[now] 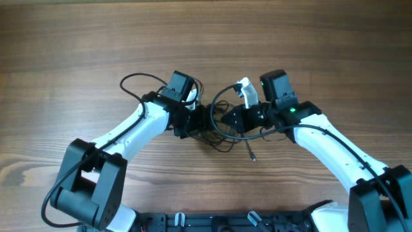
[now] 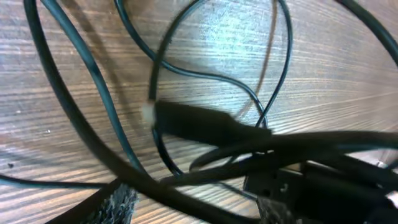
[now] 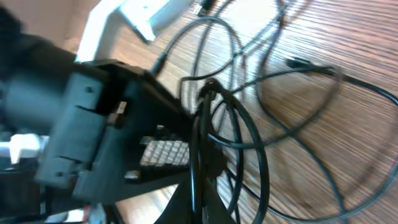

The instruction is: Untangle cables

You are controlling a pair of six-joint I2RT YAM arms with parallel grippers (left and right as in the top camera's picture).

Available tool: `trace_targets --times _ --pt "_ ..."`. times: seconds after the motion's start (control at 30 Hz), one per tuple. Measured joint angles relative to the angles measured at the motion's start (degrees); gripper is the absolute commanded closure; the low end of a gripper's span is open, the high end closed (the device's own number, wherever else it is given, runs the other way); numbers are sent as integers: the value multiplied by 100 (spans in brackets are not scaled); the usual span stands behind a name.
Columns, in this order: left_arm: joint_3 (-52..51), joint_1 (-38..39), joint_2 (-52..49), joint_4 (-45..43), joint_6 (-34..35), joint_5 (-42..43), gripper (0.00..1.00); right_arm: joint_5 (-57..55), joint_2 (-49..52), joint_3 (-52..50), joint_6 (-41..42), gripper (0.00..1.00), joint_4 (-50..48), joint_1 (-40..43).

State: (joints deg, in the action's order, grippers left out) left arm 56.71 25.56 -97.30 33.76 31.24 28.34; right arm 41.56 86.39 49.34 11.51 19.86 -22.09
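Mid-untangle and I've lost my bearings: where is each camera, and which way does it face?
Overhead: above the table, facing straight down; both arms, left pincer and right pincer meeting at the cables.
Left wrist: low over the wood, looking along its open fingers at looped cables.
Right wrist: tilted close-up; black pincer parts and cable loops.
Shared: all show the same tangle on the wood.

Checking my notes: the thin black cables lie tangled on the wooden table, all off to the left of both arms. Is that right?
Not quite. The cables lie tangled on the wooden table, but between the two arms, not left of them. The overhead view shows it.
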Motion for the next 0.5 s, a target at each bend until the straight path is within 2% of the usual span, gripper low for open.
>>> trace_targets --times 0.17,0.3,0.4,0.43,0.47,0.5 --pt "-2 0 0 -98 42 -304 52 695 0 0 63 96 -269 0" --pt "-9 0 0 -144 68 -894 62 992 0 0 245 96 -284 0" --pt "-15 0 0 -345 83 -1040 65 1246 0 0 389 96 -354 0" --pt "-15 0 0 -514 83 -1095 69 1287 0 0 426 96 -387 0" --pt "-17 0 0 -544 114 -1185 95 1377 0 0 472 96 -435 0" --pt "-20 0 0 -560 166 -1296 96 1482 0 0 494 96 -474 0"
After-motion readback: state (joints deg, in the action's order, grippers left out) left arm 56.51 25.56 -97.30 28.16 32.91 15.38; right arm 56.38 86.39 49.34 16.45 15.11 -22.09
